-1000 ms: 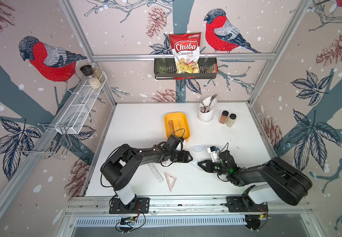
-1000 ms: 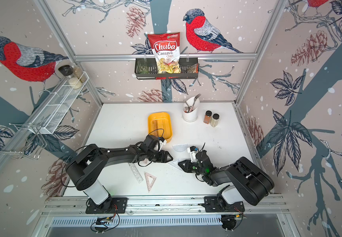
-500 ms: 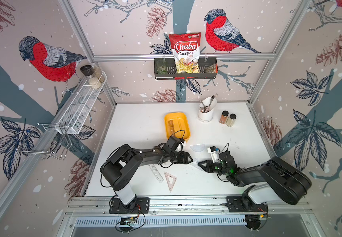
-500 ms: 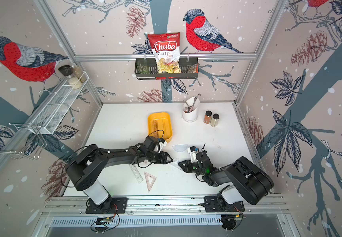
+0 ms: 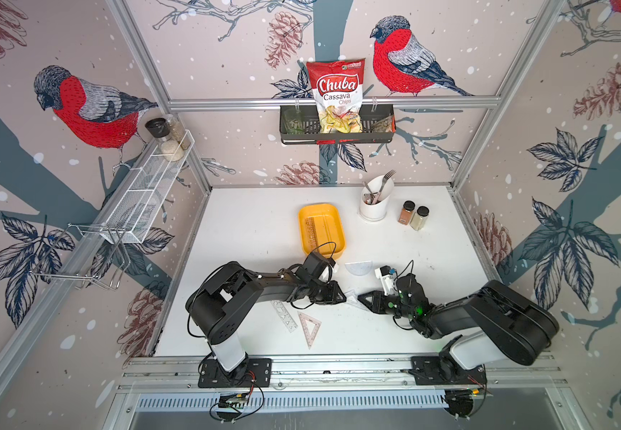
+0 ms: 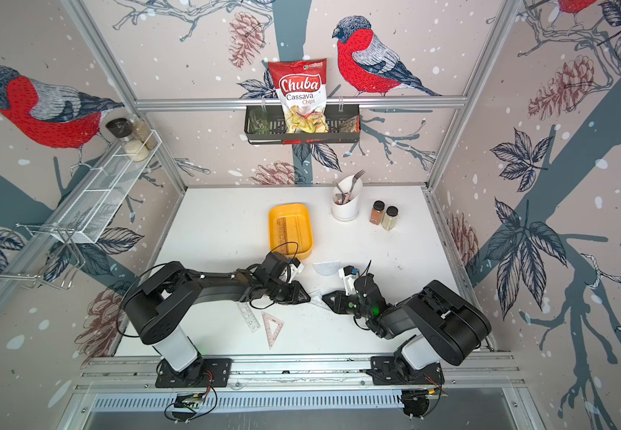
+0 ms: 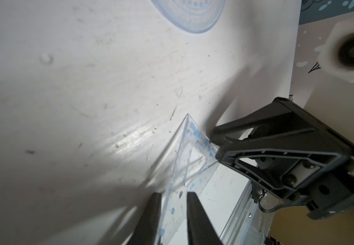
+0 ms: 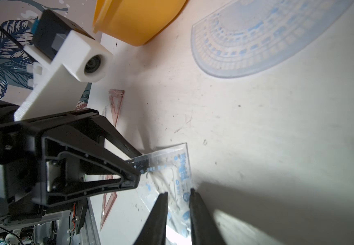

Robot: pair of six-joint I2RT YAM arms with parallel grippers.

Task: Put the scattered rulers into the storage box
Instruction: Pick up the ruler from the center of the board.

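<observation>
Two part-open hands around one clear set square (image 7: 191, 157), tilted over surface (image 5: 249, 223), front half, midway between side edges. Left hand (image 5: 341, 298) closing around one end; right hand (image 5: 361, 298) part open around opposite end, fingertips facing. Protractor (image 5: 358, 267) flat just behind them, near box (image 5: 340, 223). Box mid-surface toward back edge, one ruler (image 5: 313, 231) inside. Stencil ruler (image 5: 284, 314) and pink set square (image 5: 309, 327) flat, side by side, near front edge.

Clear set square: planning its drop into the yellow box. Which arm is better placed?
Likely left. The left gripper and right gripper are both at the clear set square, but the storage box lies nearer the left.
</observation>
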